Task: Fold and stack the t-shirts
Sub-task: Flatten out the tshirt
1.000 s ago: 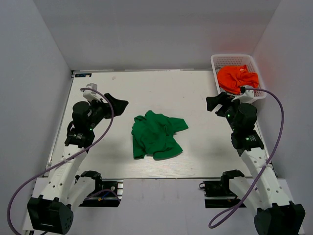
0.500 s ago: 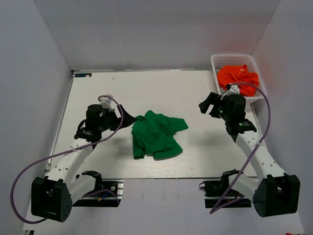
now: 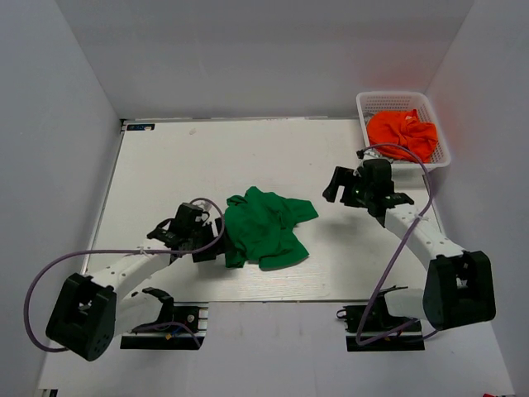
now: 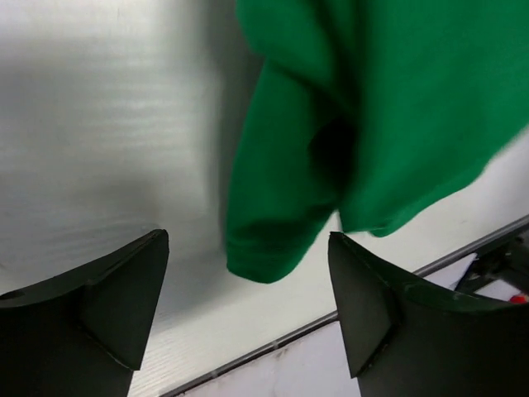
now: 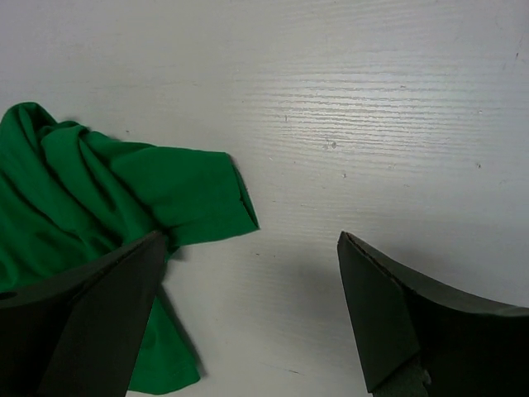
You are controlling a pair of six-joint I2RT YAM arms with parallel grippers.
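Green shirt (image 3: 263, 227) lay bunched; left gripper (image 4: 248, 244) and right gripper (image 5: 250, 237) both open, empty. I figured left might pinch doubled layers.

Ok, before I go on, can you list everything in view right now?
green t-shirt: 1, deep green, crumpled near the middle of the table, unfolded
orange t-shirt: 1, bright orange, bunched inside the basket
basket: 1, white plastic lattice, far right corner of the table
table: 1, white, under everything
left arm: 1, white with black joints, reaching low towards the green t-shirt's left edge
right arm: 1, white with black joints, stretched over the table, right of the green t-shirt
left gripper: 1, black, open, fingers either side of a fold at the shirt's edge
right gripper: 1, black, open, above bare table beside a sleeve
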